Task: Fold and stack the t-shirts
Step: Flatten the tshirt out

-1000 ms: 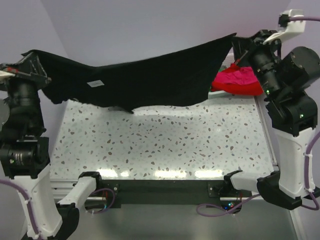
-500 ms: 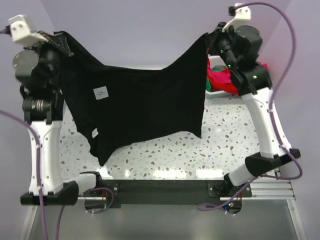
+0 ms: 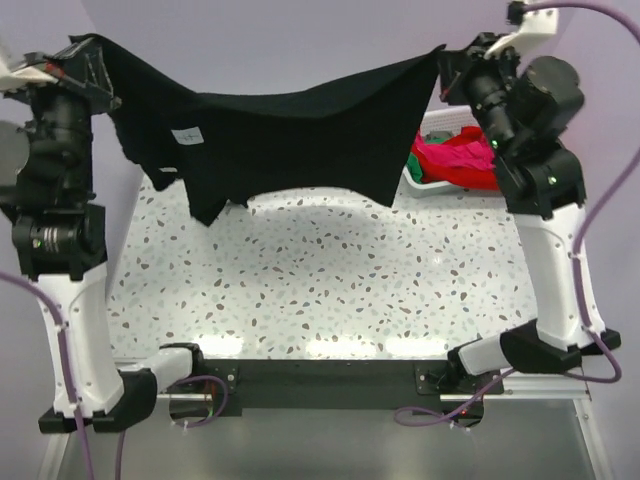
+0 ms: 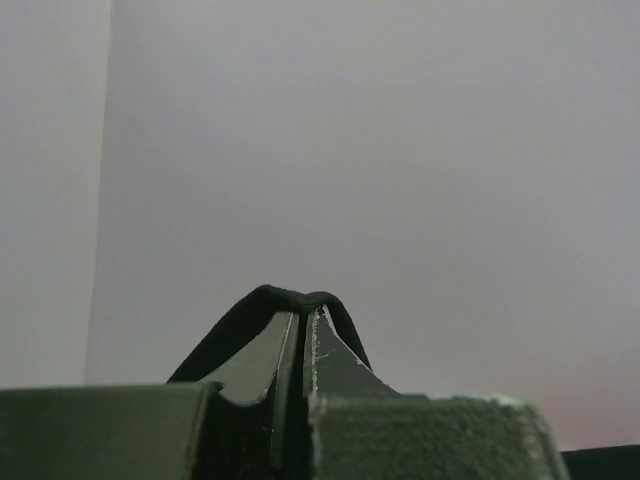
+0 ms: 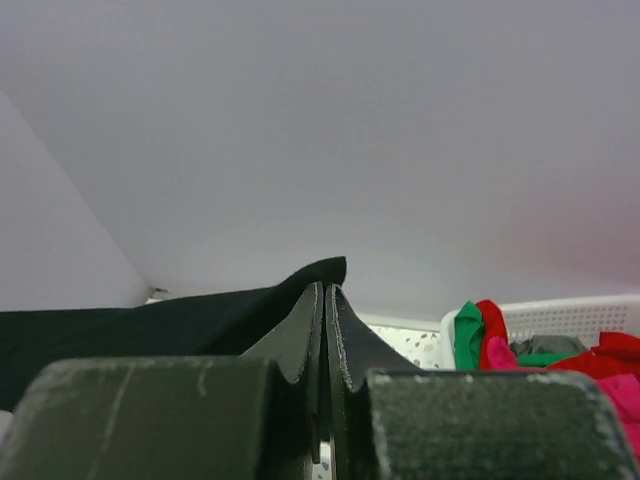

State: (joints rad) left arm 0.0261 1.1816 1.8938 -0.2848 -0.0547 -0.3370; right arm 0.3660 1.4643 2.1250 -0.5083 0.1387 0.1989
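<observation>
The black t-shirt (image 3: 300, 140) hangs in the air over the far part of the table (image 3: 330, 290). It is spread wide between the two arms.

The left gripper (image 3: 88, 58) is up at 10 o'clock in the top view. Its fingers are pressed together and pinch one top corner of the shirt. In the left wrist view a bit of black cloth pokes out over the tips.

The right gripper (image 3: 447, 68) is up at 1 o'clock. Its fingers are pressed together too, and they pinch the other top corner.

The top edge of the shirt dips a little in the middle. The bottom edge hangs lowest toward 9 o'clock, where a point of cloth droops down. A small white label (image 3: 188, 136) shows on the shirt, near the left gripper.

At 2 o'clock, on the far right corner of the table, sits a white basket (image 3: 428, 182). A red t-shirt (image 3: 455, 160) lies in it. The right wrist view also shows a green t-shirt (image 5: 466, 335) and a pink t-shirt (image 5: 620, 392) in the basket.
</observation>
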